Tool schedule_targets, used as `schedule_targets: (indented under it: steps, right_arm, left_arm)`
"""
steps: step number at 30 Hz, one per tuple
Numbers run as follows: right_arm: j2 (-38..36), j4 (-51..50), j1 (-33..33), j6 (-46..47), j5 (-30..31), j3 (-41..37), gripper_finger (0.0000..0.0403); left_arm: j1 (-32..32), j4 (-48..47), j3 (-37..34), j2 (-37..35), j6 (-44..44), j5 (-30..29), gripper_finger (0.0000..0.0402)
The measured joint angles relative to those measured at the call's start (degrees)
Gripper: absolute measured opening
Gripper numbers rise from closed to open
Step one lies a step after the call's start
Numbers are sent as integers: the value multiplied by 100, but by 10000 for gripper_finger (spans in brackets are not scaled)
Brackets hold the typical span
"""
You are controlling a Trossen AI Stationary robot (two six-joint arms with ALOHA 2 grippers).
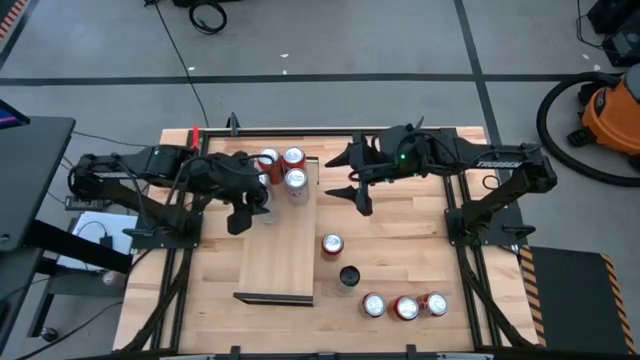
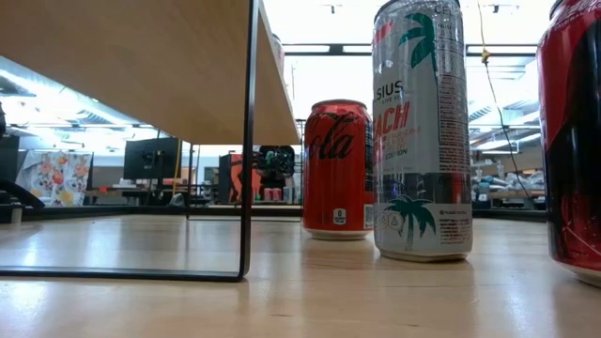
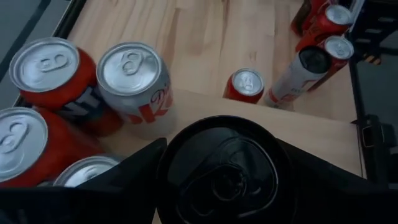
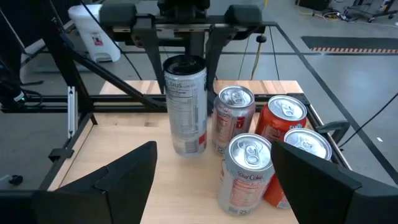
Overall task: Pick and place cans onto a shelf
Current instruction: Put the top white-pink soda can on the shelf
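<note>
Left gripper pinching a tall silver drink can with a black top around its upper body, one finger on each side, the can upright on or just over the long light wooden shelf board with dark end rails, near the board's far end and beside its left long edge. Four short red and silver cans stand clustered at the far end of the board, just beside the held can; whether any touch it cannot be told. The right gripper, fingers spread and holding nothing, hovers beside the shelf's right long edge near that cluster. On the wooden tabletop, right of the shelf, remain a red can, a dark-topped can and three more toward the near right corner. Handling, judged: thin aluminium walls, smooth and slippery, rigid if full but easily dented if empty; best taken across the cylindrical body with moderate squeeze.
</note>
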Motion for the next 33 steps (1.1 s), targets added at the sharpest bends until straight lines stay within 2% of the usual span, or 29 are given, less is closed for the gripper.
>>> schedule_targets:
  steps: [12, 33]
  right_arm:
    - [0, 18, 77, 102, 57, 0, 324]
    - [0, 93, 87, 104, 115, 0, 324]
  left_arm:
    - [57, 13, -374, -154, -66, 149, 270]
    - [60, -126, -399, -130, -136, 204, 270]
